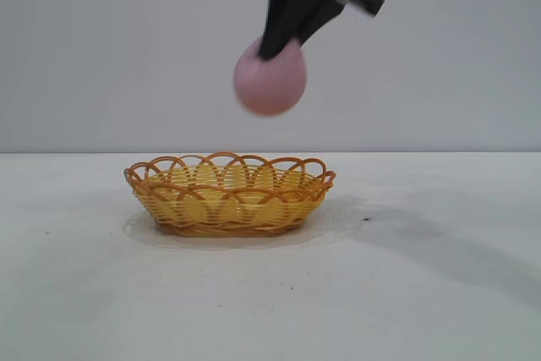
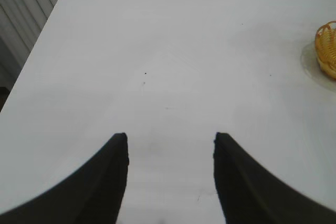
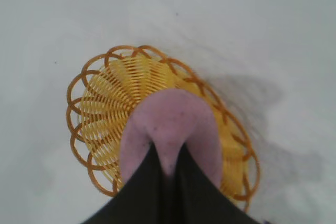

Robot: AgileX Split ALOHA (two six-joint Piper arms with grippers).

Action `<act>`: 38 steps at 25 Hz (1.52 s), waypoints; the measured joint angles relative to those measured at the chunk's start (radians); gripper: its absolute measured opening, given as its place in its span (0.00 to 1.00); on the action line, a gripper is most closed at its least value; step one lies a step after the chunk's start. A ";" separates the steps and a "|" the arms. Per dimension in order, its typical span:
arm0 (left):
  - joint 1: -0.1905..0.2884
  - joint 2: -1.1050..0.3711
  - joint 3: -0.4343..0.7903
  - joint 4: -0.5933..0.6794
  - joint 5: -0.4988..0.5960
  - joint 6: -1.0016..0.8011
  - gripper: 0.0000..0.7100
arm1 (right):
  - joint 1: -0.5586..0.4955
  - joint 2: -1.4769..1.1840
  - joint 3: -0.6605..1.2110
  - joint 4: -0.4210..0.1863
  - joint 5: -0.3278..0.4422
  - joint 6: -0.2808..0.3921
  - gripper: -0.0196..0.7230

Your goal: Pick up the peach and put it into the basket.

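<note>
High above the table, the peach hangs in the air, clamped at its upper side between the dark fingers of the right gripper, which reaches down from the top edge of the exterior view. Seen from the right wrist, the peach covers much of the basket's weave, with the fingers pinched on its near side. The basket stands on the table directly below, at roughly seven o'clock from the fruit, well apart from it. Off to the side, the left gripper hovers over bare tabletop with its fingers spread and nothing between them; the basket shows at its view's three o'clock edge.
</note>
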State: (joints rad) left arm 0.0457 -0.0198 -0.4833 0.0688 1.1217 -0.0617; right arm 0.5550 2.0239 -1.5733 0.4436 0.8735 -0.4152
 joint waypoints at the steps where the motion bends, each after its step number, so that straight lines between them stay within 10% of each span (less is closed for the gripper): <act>1: 0.000 0.000 0.000 0.000 0.000 0.000 0.45 | 0.011 0.027 0.000 0.000 -0.011 0.000 0.03; 10: 0.000 0.000 0.000 0.000 0.000 0.000 0.45 | 0.045 0.140 -0.002 0.004 -0.048 0.002 0.11; 15: 0.000 0.000 0.000 0.000 0.000 0.000 0.45 | 0.045 0.112 -0.002 -0.008 -0.045 0.006 0.51; 21: 0.000 0.000 0.000 0.000 0.000 0.000 0.45 | 0.015 -0.009 -0.042 -0.016 -0.022 0.012 0.62; 30: 0.000 0.000 0.000 0.000 0.000 0.000 0.45 | -0.245 -0.047 -0.114 -0.391 0.015 0.384 0.60; 38: 0.000 0.000 0.000 0.000 0.000 0.000 0.45 | -0.423 0.025 -0.087 -0.436 0.052 0.452 0.60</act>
State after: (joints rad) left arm 0.0457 -0.0198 -0.4833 0.0688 1.1217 -0.0617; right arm 0.1315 2.0491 -1.6599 0.0074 0.9252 0.0365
